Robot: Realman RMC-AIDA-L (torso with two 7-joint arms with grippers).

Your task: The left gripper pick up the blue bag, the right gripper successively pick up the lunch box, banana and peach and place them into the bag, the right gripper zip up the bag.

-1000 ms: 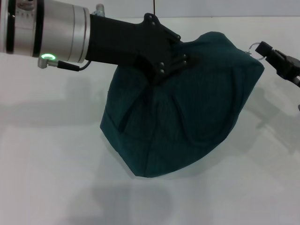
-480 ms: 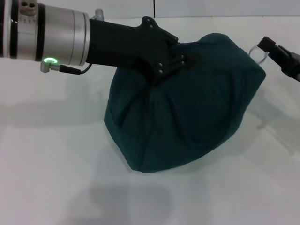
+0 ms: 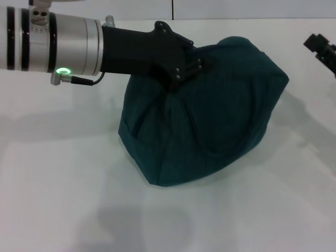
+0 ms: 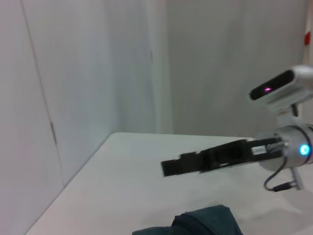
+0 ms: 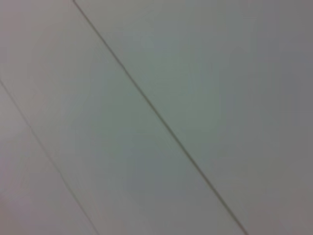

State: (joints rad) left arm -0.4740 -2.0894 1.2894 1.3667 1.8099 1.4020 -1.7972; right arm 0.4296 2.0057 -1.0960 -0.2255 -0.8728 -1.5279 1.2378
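While shut, blue bag (image 3: pixel 210 115) bulging.

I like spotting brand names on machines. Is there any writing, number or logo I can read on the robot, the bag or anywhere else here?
None: no readable text in any view.
The blue bag shows plain fabric, no logo visible.
The left gripper and its silver arm carry only a green light, no lettering.
The right gripper is unmarked too.

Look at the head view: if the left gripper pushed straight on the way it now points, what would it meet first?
The left gripper points rightward into the blue bag and already seems pressed against its top, so it likely meets the bag's fabric first.
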